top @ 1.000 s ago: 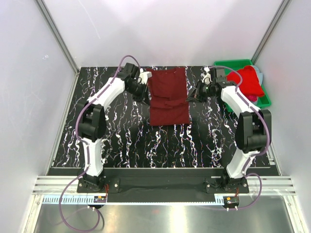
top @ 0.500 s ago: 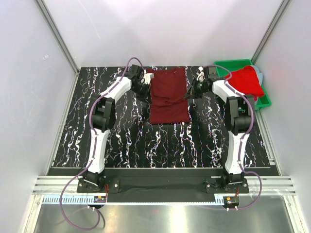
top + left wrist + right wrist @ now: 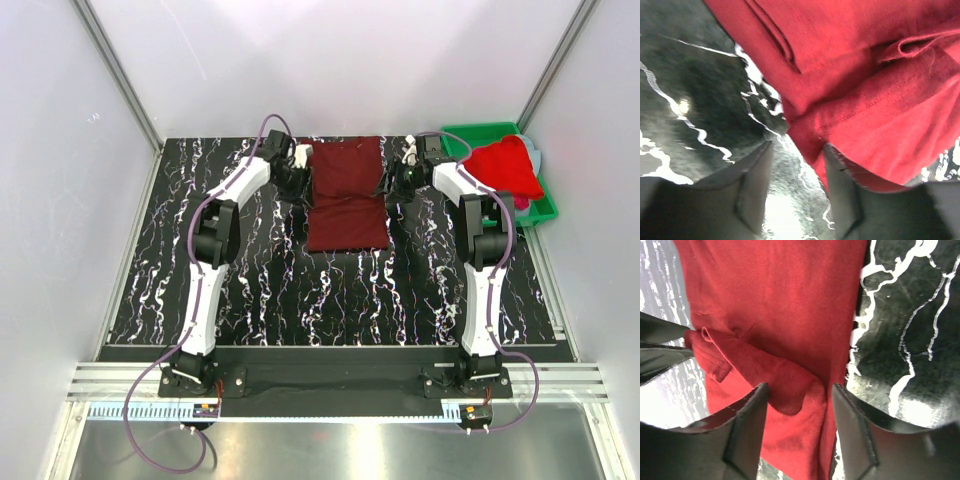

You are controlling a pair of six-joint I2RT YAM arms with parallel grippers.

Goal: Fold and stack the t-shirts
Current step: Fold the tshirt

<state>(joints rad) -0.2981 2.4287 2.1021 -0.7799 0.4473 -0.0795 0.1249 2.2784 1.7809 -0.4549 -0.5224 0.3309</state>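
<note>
A dark maroon t-shirt (image 3: 346,195) lies folded into a narrow rectangle at the back middle of the black marbled table (image 3: 260,270). My left gripper (image 3: 300,178) sits at its left edge and is open. In the left wrist view, bare table shows between the fingers (image 3: 756,182) and the t-shirt's hem (image 3: 865,125) brushes the right one. My right gripper (image 3: 391,181) is at the t-shirt's right edge, also open. Its fingers (image 3: 747,430) stand apart over the folded cloth (image 3: 790,330). A bright red t-shirt (image 3: 506,165) is heaped in the bin.
A green plastic bin (image 3: 468,131) stands at the back right corner, with a bit of pink cloth (image 3: 521,204) under the red heap. Pale walls with metal frame posts close in the table on three sides. Both arms stretch far towards the back.
Both grippers have opened and let go of the maroon t-shirt. They shifted slightly towards the back and downwards. The t-shirt now lies flatter and a little shorter.
</note>
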